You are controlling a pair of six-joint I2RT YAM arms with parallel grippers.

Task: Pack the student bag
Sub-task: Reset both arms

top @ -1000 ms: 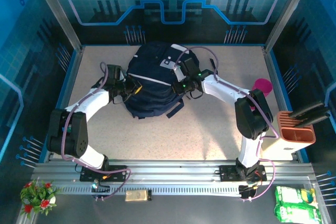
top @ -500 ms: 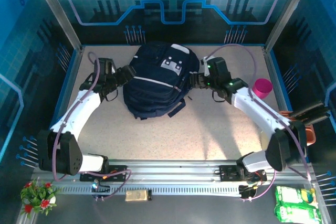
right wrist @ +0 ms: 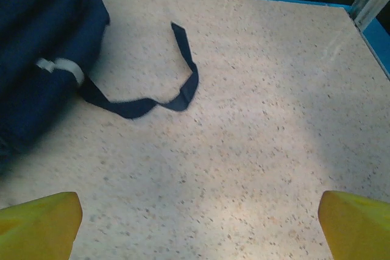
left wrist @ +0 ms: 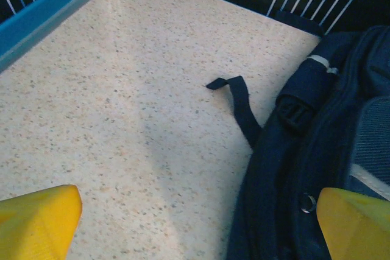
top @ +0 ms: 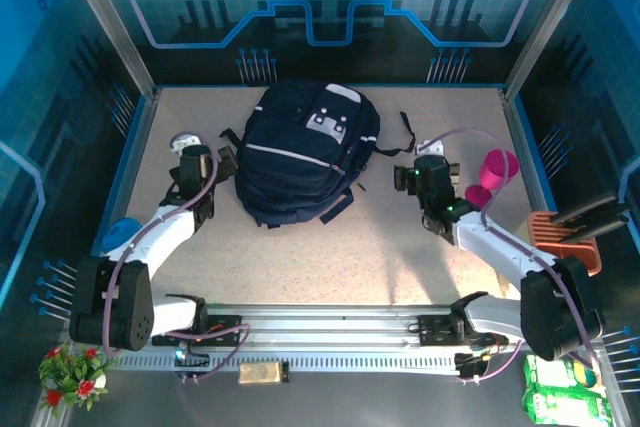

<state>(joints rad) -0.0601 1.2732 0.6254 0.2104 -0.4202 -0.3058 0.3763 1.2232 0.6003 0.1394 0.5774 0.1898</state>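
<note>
Lying flat on the table, the bag is at the far middle, front side up. It sits between the two arms. It looks fat and full, but I cannot tell if the zip is shut.

The left gripper is wide open and holds nothing. Its yellow fingertips stand far apart. It is just beside the bag's left side, not touching it. A loose strap lies on the table in front of it.

The right gripper is wide open too, with nothing in it. It is near the bag's right side, with bare table between them. Another strap curls on the table ahead of it.

I think the step now is to let go and get clear of the bag. To do that well, both arms should keep their fingers wide. They should go up and back, not sideways. That way no finger hooks a strap and drags the bag along.

The right arm must look out for the pink cup, which is close beside it. A fast swing could knock it over.

If the bag needs more zipping, one gripper should hold the cloth and the other should pull slowly.
</note>
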